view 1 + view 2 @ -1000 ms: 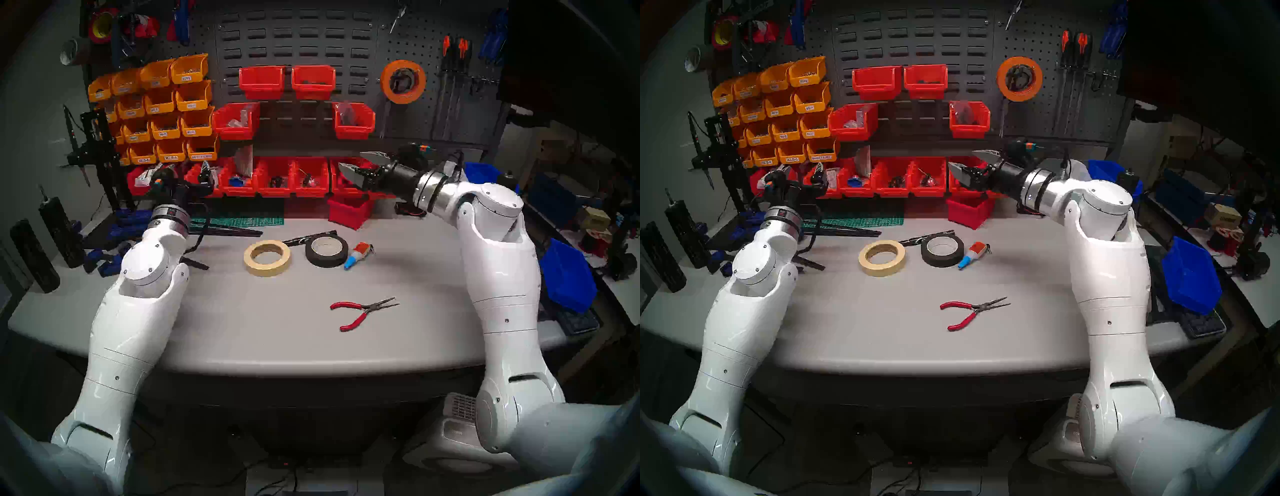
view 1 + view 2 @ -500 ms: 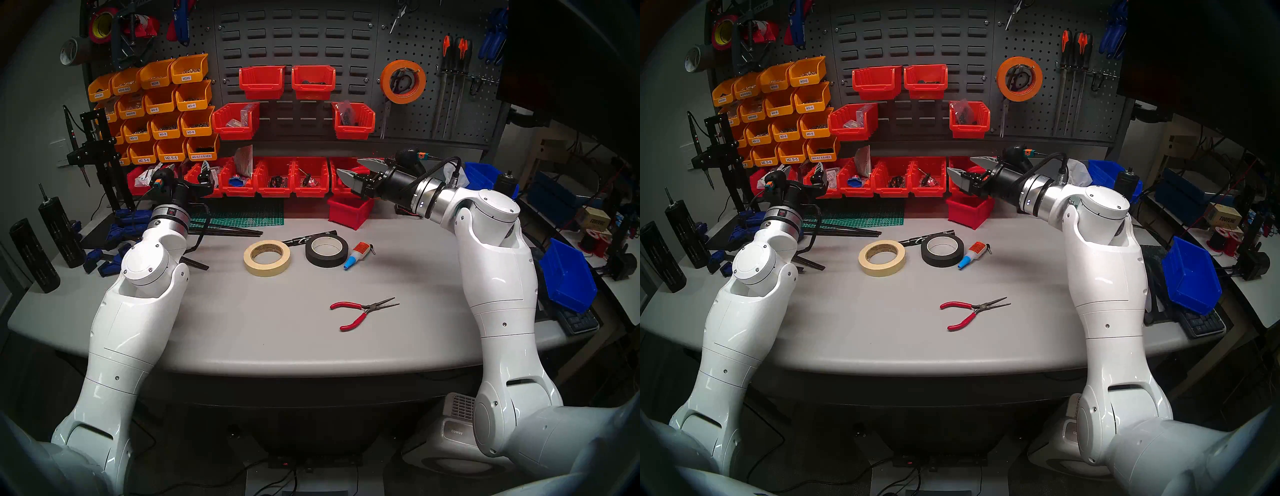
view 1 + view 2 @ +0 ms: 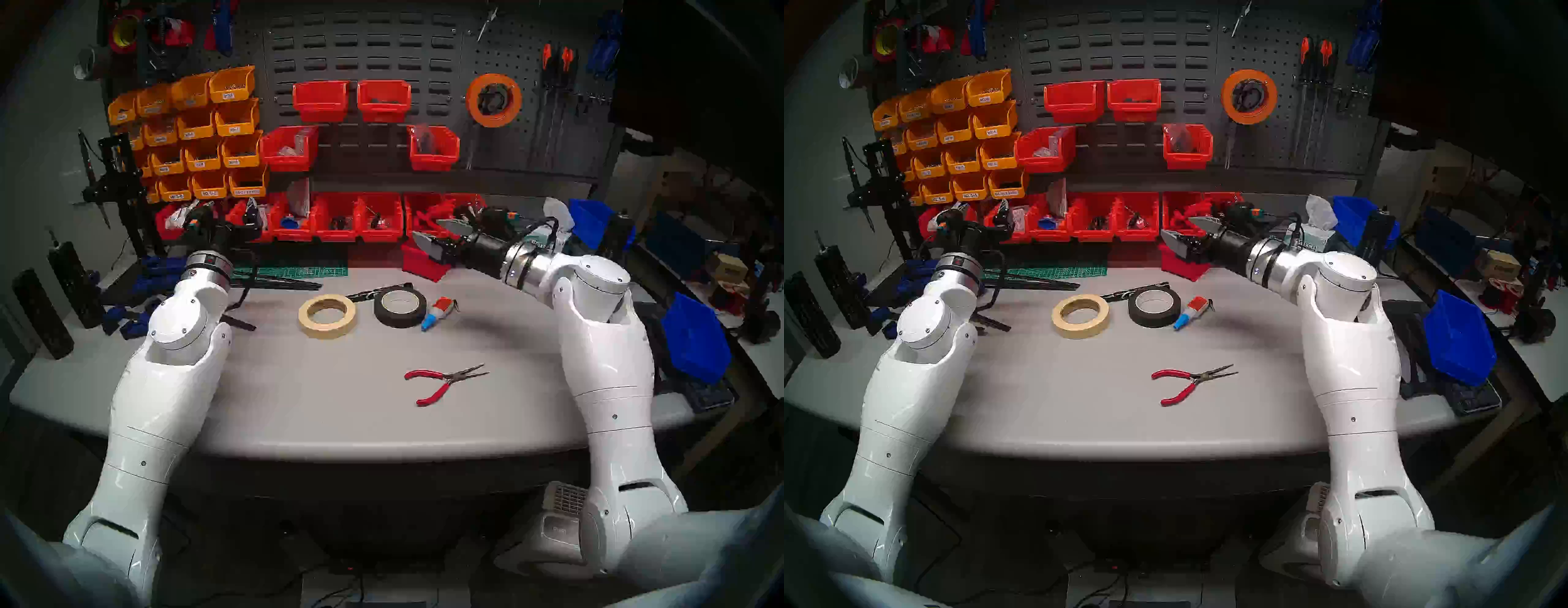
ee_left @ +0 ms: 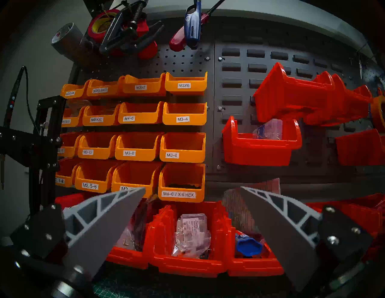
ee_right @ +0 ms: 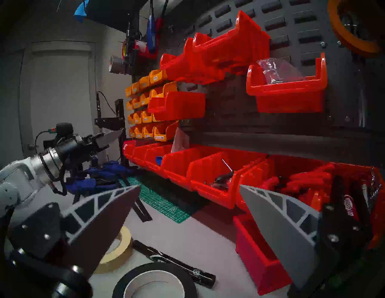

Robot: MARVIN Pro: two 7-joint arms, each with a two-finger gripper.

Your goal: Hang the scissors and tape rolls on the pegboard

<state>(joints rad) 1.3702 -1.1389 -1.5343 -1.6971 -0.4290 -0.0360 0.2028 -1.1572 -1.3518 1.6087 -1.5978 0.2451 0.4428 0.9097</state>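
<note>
Your right pincer [image 3: 432, 235] stands wide and empty, level, pointing across the red bins [image 3: 339, 216] at the back of the table [image 3: 297, 403]. Your left pincer [image 4: 191, 224] is also wide and holds nothing, facing the yellow bins [image 4: 183, 116].

The orange tape roll [image 3: 493, 100] already hangs on the pegboard [image 3: 530, 140], above the right pincer and a little to its right. Something hangs inside and below that roll that may be the scissors; it is too dark to be sure. Two rolls are left on the table: the black tape roll [image 3: 400, 306] lies flat below the right pincer and nearer you, and the cream tape roll [image 3: 327, 315] lies just beside it on the left. A marker [image 5: 173, 263] lies touching or nearly touching the far side of the black roll, and a small glue bottle [image 3: 439, 312] sits just beside it on the right.

The black roll looks like your next pick, since it is closest under the right pincer. Tip the wrist down first, then drop so one finger goes inside the white core and the other outside the wall, on the side facing you, away from the marker and the bottle. Close only once the lower finger nearly reaches the tabletop. Lift straight up before swinging toward the board, so the roll clears the loose red bin [image 3: 424, 265] directly below the fingers. Leave the red pliers [image 3: 441, 382] alone.
</note>
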